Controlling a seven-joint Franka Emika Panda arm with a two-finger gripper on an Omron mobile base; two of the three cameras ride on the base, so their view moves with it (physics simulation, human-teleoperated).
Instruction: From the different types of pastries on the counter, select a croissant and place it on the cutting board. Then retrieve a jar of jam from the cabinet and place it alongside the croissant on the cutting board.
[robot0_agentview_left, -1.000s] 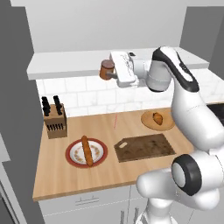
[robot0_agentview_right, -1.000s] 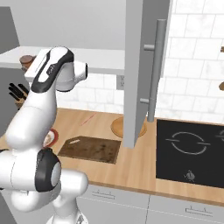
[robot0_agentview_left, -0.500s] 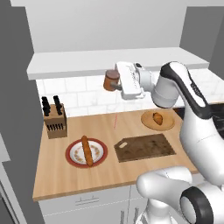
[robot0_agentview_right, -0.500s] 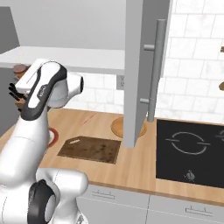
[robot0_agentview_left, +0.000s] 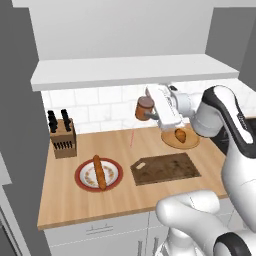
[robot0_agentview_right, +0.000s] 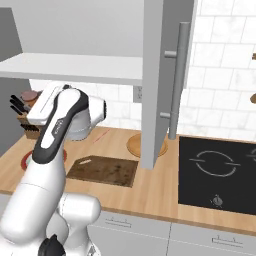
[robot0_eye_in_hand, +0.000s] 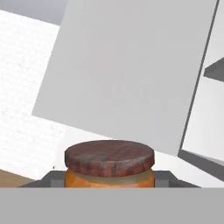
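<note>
My gripper (robot0_agentview_left: 146, 111) is shut on the jar of jam (robot0_agentview_left: 144, 108), an orange-brown jar with a reddish-brown lid, held upright in the air below the cabinet's white shelf ledge (robot0_agentview_left: 135, 72). In the hand view the jar (robot0_eye_in_hand: 109, 168) sits between the fingertips (robot0_eye_in_hand: 53, 178). The croissant (robot0_agentview_left: 181, 135) lies on a round tan plate (robot0_agentview_left: 191, 143) at the back of the counter (robot0_agentview_left: 65, 200). The dark cutting board (robot0_agentview_left: 166, 168) lies in front of that plate, below and to the right of the jar. It also shows in the right base view (robot0_agentview_right: 104, 170).
A baguette-like loaf (robot0_agentview_left: 99, 172) rests on a red-rimmed plate (robot0_agentview_left: 81, 175) left of the board. A knife block (robot0_agentview_left: 62, 136) stands at the back left. The cabinet door (robot0_agentview_right: 161, 75) hangs open above the counter, with a black hob (robot0_agentview_right: 217, 167) to its right.
The arm has carried the jar down and to the right, from level with the shelf ledge to below it, closer to the croissant's plate. The things on the counter have not moved.
</note>
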